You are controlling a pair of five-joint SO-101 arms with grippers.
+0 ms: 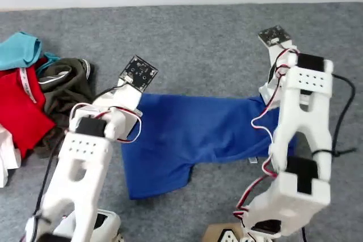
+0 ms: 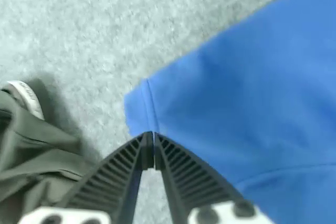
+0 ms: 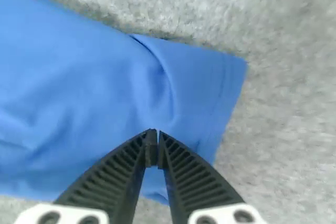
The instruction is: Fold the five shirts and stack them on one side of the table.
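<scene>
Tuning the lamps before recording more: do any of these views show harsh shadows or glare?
High view: even light, no glare, only faint shadows around the blue shirt. Left wrist view: a soft shadow on the table beside the olive shirt. Right wrist view: a thin dark shadow along the blue shirt's far edge, no glare.

White plastic arms carry black servos, red-and-white cables and black ribbed fingers.
</scene>
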